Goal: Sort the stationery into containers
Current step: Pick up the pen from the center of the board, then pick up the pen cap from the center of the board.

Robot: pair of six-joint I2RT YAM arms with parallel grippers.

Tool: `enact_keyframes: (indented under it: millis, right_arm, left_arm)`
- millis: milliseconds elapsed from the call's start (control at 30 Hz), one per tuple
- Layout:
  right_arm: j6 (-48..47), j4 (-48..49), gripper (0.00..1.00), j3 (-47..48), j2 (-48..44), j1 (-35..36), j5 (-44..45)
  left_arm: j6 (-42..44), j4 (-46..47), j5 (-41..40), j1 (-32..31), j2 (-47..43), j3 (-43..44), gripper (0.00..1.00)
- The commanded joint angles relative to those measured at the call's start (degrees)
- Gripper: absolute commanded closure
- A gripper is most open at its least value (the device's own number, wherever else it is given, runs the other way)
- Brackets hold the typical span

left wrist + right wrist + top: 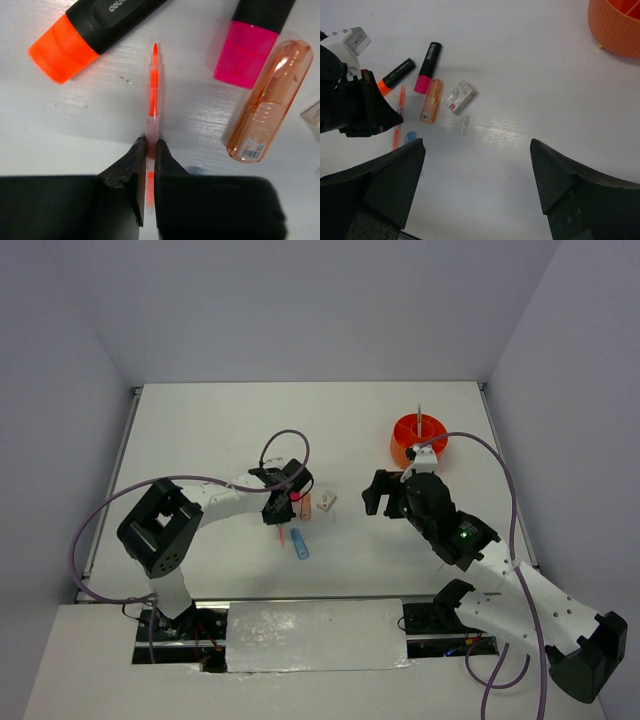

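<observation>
Found left hand (149,146) low over the tabletop (75,125), fingers pressed together on the thin orange pen (154,90), pinching it across the barrel. Noted pen lying flat on the tabletop, tip pointing away from the hand, rear part running back between the fingers. Recorded orange-tipped highlighter (80,37) just beyond the pen tip on one side and pink-tipped highlighter (250,42) on the other, neither touched by the hand. Recorded peach bar (270,100) close beside the pink-tipped highlighter, apart from the pen. Located white piece (459,97) next to the peach bar, and light-blue strip (301,544) on the near side of the left hand. Found right hand (475,150) spread wide, holding nothing, above bare tabletop between the cluster of items and the orange tub (615,25). Located tub well apart from the left hand, toward the far right of the tabletop. Noted thin grey stick (420,415) standing upright inside it.
</observation>
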Motion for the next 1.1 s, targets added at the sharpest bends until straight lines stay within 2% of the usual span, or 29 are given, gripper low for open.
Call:
enact_keyframes:
  millis: [0,100,200,333,433,533,667,867,1067]
  right_arm:
    - [-1.1,2.9,0.08,-0.9,-1.4,0.5,-2.2]
    - [-0.9,4.1,0.08,-1.9,-1.7,0.5,-4.1]
    - [-0.1,6.2,0.01,-3.1,-1.6,0.5,-6.2]
    - [2.8,10.6,0.00,-5.3,1.5,0.5,-8.6]
    - [4.6,10.5,0.00,-3.9,7.8,1.0,-8.6]
    - [4.9,9.0,0.01,0.0,18.2,3.1,-5.6]
    - [4.2,5.6,0.07,6.9,28.9,4.9,-4.2]
    - [4.7,2.7,0.23,15.0,40.2,7.0,-1.0]
    - [5.6,0.7,0.40,19.6,47.7,8.0,0.2]
  left_arm:
    - [-0.3,-0.4,-0.3,-0.1,0.2,-1.4,0.89]
    - [0.2,-0.3,-0.7,-0.1,-2.1,-2.2,1.00]
    - [2.6,-0.1,-0.9,-0.1,-5.9,-2.3,1.00]
    - [6.8,-1.7,-1.4,-0.2,-12.5,-1.4,1.00]
    - [10.2,-3.2,-2.0,-0.2,-19.7,-0.8,1.00]
    - [15.7,-5.1,-2.7,-0.2,-27.5,-0.4,1.00]
    - [24.0,-7.6,-1.0,-0.2,-37.8,-0.1,1.00]
    - [35.8,-9.8,3.2,-0.3,-50.0,-1.5,1.00]
    - [36.8,-2.6,7.4,-0.5,-64.8,-9.5,1.00]
